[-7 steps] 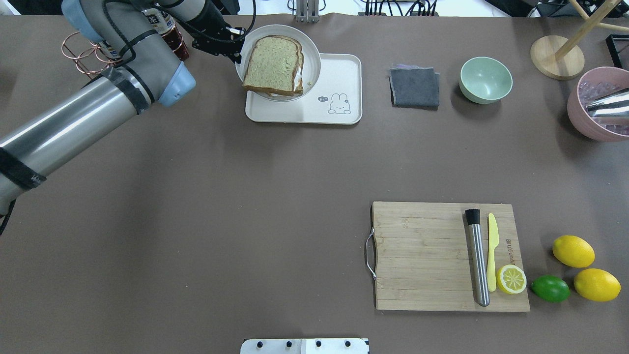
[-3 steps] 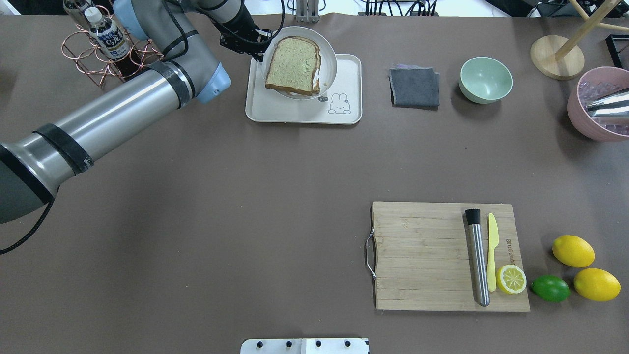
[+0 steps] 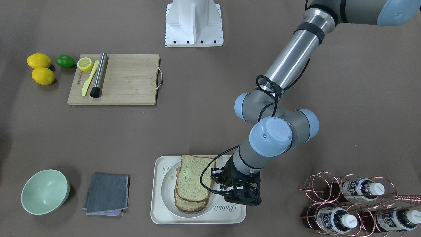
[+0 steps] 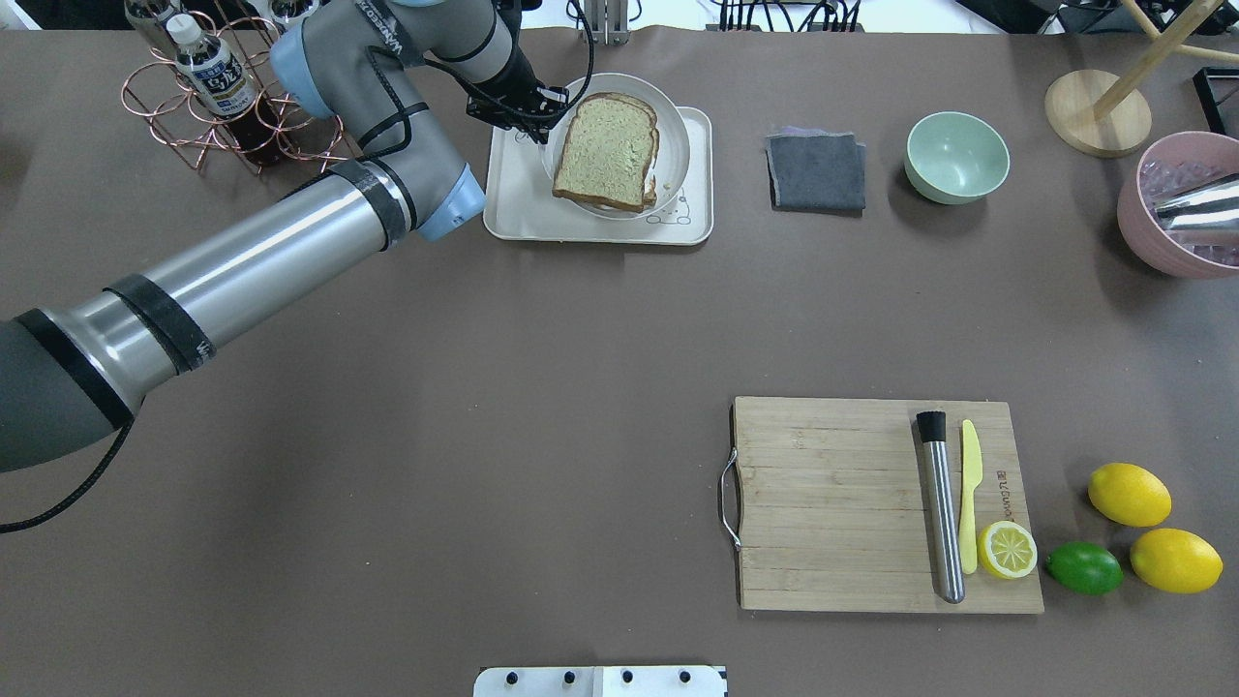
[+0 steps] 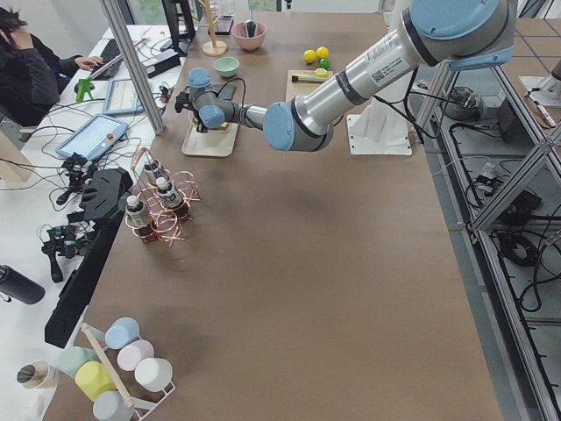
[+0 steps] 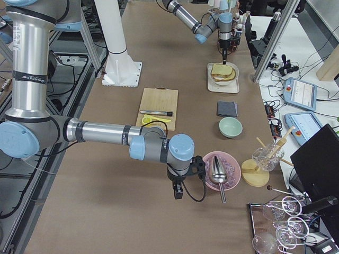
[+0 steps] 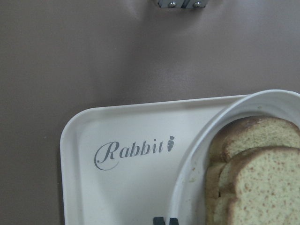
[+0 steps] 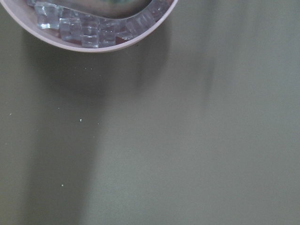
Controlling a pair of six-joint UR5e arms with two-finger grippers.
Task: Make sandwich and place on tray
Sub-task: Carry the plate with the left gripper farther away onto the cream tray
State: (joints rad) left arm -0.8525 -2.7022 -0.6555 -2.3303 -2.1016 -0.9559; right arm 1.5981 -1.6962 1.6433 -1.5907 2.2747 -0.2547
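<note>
The sandwich (image 4: 608, 150) is two tan speckled bread slices stacked on a round white plate (image 4: 675, 145). Only a white sliver of egg shows between them. The plate is over the cream tray (image 4: 513, 213), whose "Rabbit" script shows in the left wrist view (image 7: 122, 187). My left gripper (image 4: 542, 102) is shut on the plate's rim on its left side; I cannot tell whether the plate rests on the tray. In the front-facing view the sandwich (image 3: 192, 182) lies beside the gripper (image 3: 227, 194). My right gripper (image 6: 177, 191) shows only in the exterior right view, near the pink bowl; I cannot tell whether it is open.
A copper bottle rack (image 4: 223, 97) stands left of the tray. A grey cloth (image 4: 818, 172), a green bowl (image 4: 956, 155) and a pink ice bowl with a metal scoop (image 4: 1181, 208) lie to the right. A cutting board (image 4: 852, 503) with tools and citrus fruit is to the right, nearer to me.
My left arm has carried the plate with the sandwich to the right, from the tray's left edge to over its middle, partly covering the rabbit drawing.
</note>
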